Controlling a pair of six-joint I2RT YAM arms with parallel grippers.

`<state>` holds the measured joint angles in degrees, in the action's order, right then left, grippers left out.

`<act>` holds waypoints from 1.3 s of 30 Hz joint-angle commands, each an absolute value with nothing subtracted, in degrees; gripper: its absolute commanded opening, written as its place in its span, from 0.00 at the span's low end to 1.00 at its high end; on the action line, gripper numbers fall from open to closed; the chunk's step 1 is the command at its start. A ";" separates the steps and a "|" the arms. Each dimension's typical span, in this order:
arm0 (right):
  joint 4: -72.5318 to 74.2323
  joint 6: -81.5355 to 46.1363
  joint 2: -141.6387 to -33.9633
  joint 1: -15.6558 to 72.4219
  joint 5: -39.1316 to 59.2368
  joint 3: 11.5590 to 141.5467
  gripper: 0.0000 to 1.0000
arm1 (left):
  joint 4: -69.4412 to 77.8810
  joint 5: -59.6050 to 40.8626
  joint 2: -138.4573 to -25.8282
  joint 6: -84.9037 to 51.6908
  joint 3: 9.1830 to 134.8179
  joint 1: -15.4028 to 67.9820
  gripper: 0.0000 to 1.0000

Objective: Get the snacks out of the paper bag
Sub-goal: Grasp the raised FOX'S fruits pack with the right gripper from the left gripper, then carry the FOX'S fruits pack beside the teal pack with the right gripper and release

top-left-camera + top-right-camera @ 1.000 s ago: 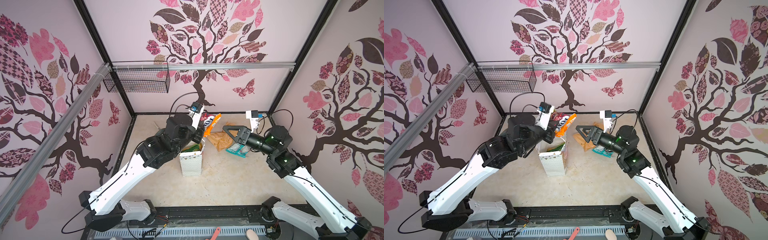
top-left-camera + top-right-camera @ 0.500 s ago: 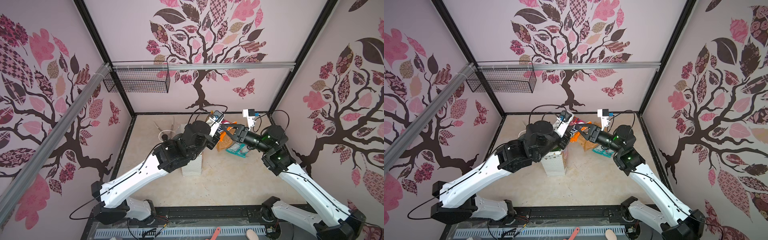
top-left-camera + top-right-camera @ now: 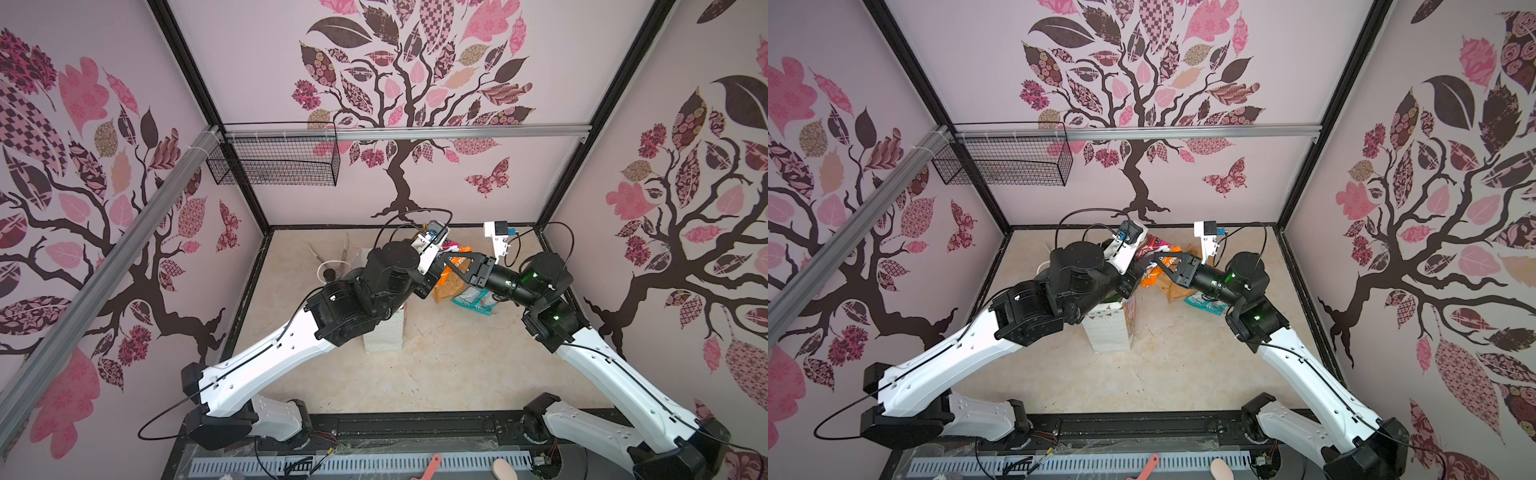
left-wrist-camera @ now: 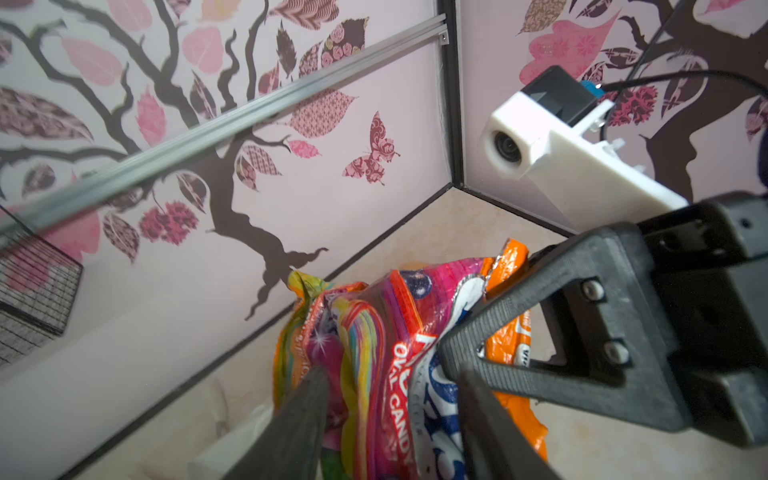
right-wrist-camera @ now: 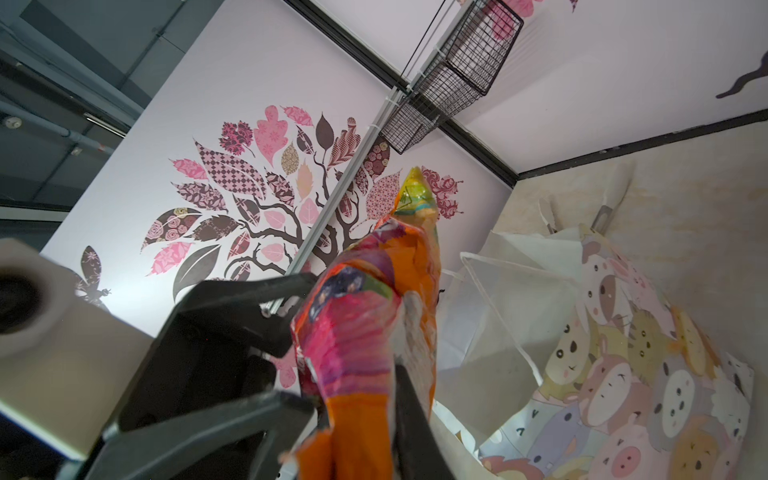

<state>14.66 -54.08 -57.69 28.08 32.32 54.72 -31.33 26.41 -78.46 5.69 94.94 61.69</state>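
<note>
An orange-red snack packet [image 4: 399,316] with pink and rainbow print hangs in mid-air between both arms, just right of the paper bag [image 3: 384,334] and above the table. My right gripper [image 5: 361,365] is shut on it, and its black finger [image 4: 540,316] crosses the packet's orange edge. My left gripper [image 4: 392,370] is open, its two fingers standing either side of the packet. In both top views the grippers meet tip to tip [image 3: 1154,259]. The white bag [image 3: 1108,332] stands upright under my left arm, which hides its mouth. A tan-orange packet [image 3: 451,286] and a teal one [image 3: 473,300] lie on the table under my right gripper.
A small dark-lidded jar [image 3: 329,273] and pale utensils [image 3: 345,249] sit at the back left of the table. A wire basket [image 3: 274,162] hangs on the back wall. The enclosure walls stand close on three sides.
My left arm swung right from above the bag, carrying the packet to the right gripper. The right jaws closed on the packet and the left jaws opened.
</note>
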 commanded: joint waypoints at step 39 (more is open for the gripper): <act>12.08 -47.33 -53.80 18.04 24.89 36.09 0.00 | -32.65 18.23 -62.09 2.35 79.29 61.85 0.99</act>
<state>8.10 -49.06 -52.80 18.20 24.64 36.51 -31.97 18.76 -61.76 3.49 80.93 61.76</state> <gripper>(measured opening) 0.138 0.986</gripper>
